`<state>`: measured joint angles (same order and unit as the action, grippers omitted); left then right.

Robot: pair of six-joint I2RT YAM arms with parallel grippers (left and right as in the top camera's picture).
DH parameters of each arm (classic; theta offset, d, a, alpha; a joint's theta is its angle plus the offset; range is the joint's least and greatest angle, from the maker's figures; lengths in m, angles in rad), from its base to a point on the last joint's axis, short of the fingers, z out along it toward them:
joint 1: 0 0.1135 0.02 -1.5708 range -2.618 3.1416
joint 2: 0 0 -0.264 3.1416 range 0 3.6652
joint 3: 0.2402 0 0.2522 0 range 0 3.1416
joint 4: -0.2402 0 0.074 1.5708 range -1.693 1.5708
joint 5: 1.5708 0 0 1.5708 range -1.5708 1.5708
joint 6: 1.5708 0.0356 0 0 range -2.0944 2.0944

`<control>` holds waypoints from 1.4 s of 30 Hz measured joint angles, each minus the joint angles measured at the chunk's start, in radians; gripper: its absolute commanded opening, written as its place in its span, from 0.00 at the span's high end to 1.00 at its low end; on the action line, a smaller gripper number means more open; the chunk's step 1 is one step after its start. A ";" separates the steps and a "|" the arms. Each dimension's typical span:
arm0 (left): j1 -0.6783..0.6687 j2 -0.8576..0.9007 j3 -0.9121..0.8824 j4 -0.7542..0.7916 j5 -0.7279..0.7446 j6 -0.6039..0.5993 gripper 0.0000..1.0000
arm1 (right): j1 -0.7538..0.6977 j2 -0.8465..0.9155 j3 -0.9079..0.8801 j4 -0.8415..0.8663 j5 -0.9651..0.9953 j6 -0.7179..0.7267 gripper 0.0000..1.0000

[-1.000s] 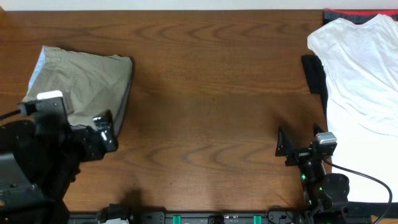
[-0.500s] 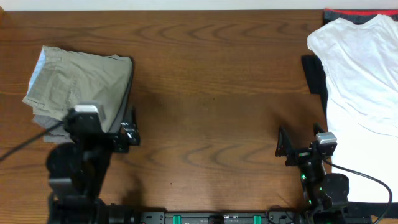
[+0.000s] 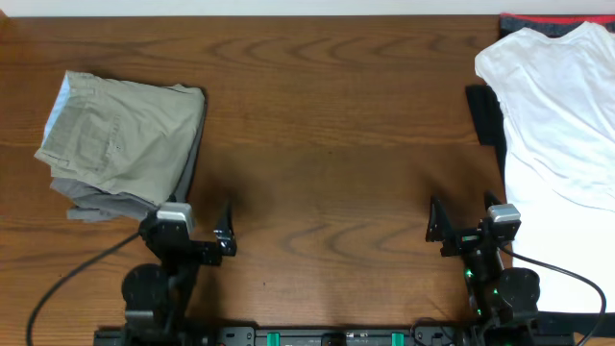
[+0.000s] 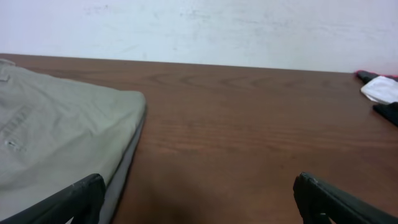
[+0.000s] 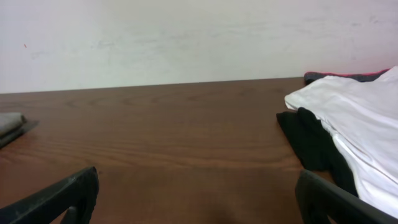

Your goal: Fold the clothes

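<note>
The light khaki trousers (image 3: pixel 120 139) lie folded at the table's left, also seen in the left wrist view (image 4: pixel 56 137). Under them a darker grey garment (image 3: pixel 195 154) shows along the right and front edges. A white T-shirt (image 3: pixel 562 106) lies spread at the far right, its edge visible in the right wrist view (image 5: pixel 354 118). My left gripper (image 3: pixel 192 231) is open just in front of the trousers' near right corner, with nothing between its fingers (image 4: pixel 199 202). My right gripper (image 3: pixel 463 216) is open and empty too (image 5: pixel 199 199), left of the T-shirt.
A black garment (image 3: pixel 485 115) pokes out from under the T-shirt's left edge. A dark piece with a red trim (image 3: pixel 548 21) lies at the back right corner. Bare wooden table (image 3: pixel 327 144) spans the middle. A pale wall (image 4: pixel 199 25) stands behind the table.
My left arm has drawn back from over the trousers toward the front edge and moved right, uncovering the folded pile. The right arm has not moved.
</note>
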<state>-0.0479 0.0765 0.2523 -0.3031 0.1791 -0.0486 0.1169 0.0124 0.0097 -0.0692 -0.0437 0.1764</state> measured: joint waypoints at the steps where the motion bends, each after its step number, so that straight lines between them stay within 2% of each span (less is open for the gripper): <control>1: 0.000 -0.023 -0.019 0.000 0.000 0.000 0.02 | 0.000 0.000 0.000 0.000 0.000 0.000 0.01; 9: 0.000 -0.063 -0.149 0.167 0.000 -0.003 0.02 | 0.000 0.000 0.000 0.000 0.000 0.000 0.01; 28: 0.000 -0.065 -0.224 0.280 -0.003 -0.003 0.02 | 0.000 0.000 0.000 0.000 0.000 0.000 0.01; 35: 0.000 -0.067 -0.246 0.506 -0.003 0.001 0.02 | 0.000 0.000 0.000 0.000 0.000 0.000 0.01; 38: 0.000 -0.066 -0.246 0.498 -0.004 0.001 0.02 | 0.000 0.000 0.000 0.000 0.000 0.000 0.01; 42: 0.000 -0.066 -0.246 0.396 -0.004 0.001 0.02 | 0.000 0.000 0.000 0.000 0.000 0.000 0.01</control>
<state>-0.0479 0.0105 0.0059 0.0925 0.1753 -0.0475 0.1169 0.0120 0.0097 -0.0696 -0.0437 0.1764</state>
